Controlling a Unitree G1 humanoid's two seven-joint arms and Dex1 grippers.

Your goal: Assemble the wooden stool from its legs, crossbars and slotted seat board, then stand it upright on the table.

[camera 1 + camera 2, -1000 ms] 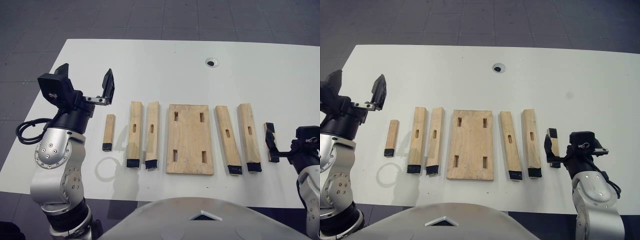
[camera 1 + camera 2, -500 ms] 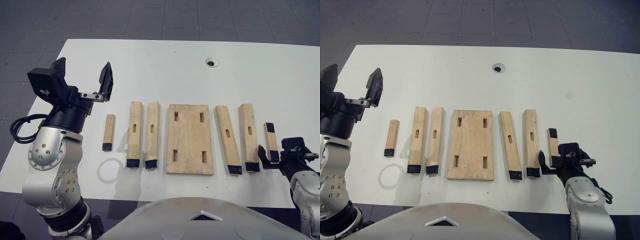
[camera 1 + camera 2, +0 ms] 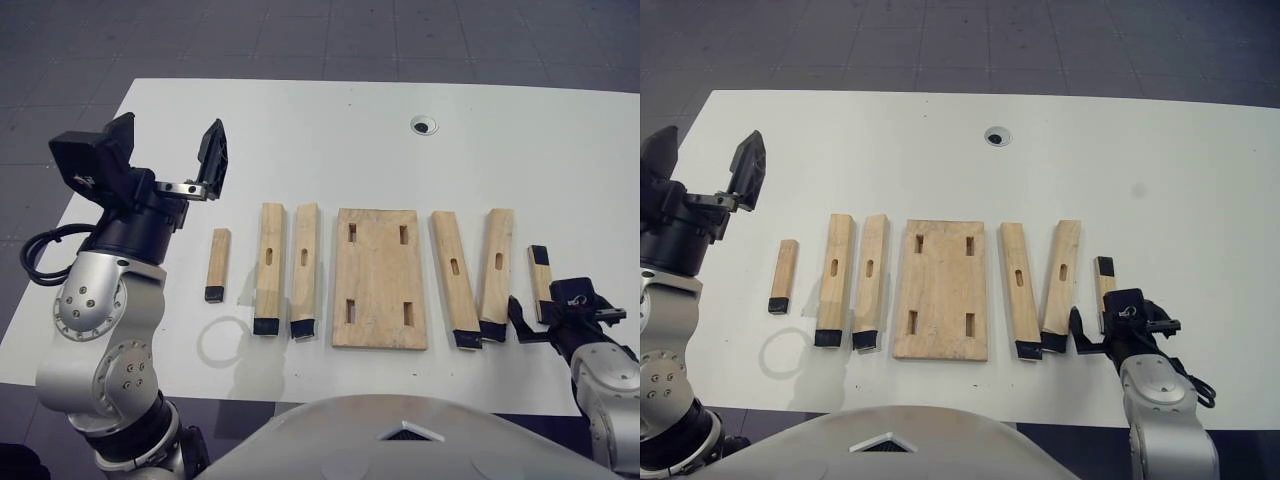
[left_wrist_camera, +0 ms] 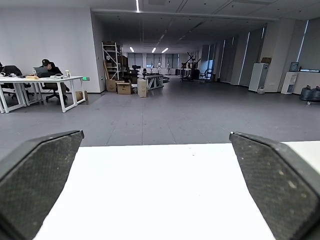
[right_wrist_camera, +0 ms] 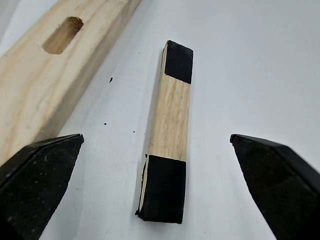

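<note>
We log the right hand [image 5: 156, 142] spread wide, the short crossbar [image 5: 171, 107] between its fingers and a tilted leg [image 3: 497, 260] just beside. The left hand [image 3: 168, 152] is wide too, raised over the worktop [image 3: 330, 140].

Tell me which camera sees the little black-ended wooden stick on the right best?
The right wrist view: the short wooden crossbar with black ends lies close up, whole length clear. Both eye views show it small, beside the rightmost wooden leg.
</note>
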